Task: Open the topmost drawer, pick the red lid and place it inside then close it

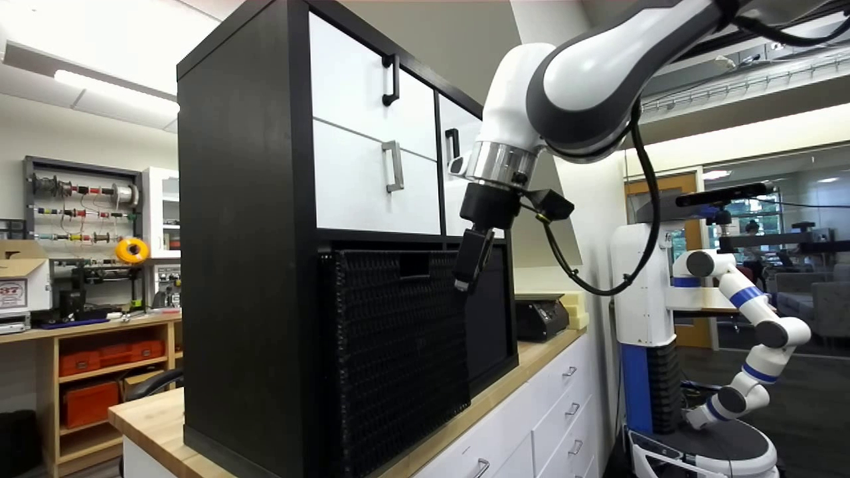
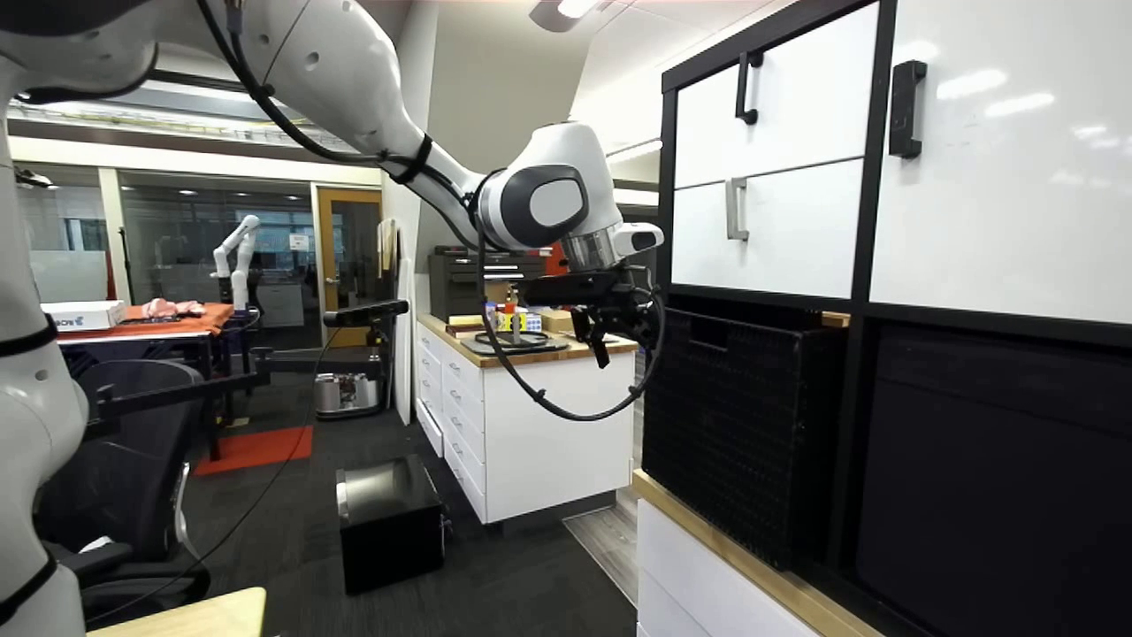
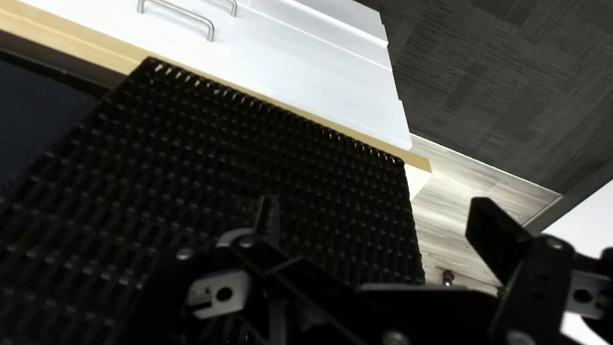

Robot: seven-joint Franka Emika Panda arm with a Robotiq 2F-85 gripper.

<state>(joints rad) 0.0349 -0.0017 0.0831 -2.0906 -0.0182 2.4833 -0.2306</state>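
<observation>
Two black fingers (image 3: 495, 239) stand wide apart, holding nothing, in front of one woven basket (image 1: 405, 345). Above it, both flat and white, are the closed top drawer (image 1: 352, 73), with one black handle (image 1: 396, 79), and one lower drawer (image 1: 352, 192), with one metal handle (image 1: 398, 167). One wood-topped bench (image 1: 146, 410) carries the cabinet (image 1: 239, 232).

In an exterior view, a rack (image 1: 83, 162) with 3 rows of spools (image 1: 124, 194) stands in front of a pale wall (image 1: 73, 136), near a wooden workbench (image 1: 50, 392); a long ceiling light (image 1: 116, 89) glows above. In an exterior view, a wooden door (image 2: 354, 252) sits beside a glass partition (image 2: 159, 257); the space behind it seems too dim to read surely. Dark carpet (image 2: 495, 566) bears an orange mat (image 2: 261, 449) and a black chair (image 2: 128, 469). In the wrist view, grey plank-look flooring (image 3: 450, 215) lies beside the carpet.
</observation>
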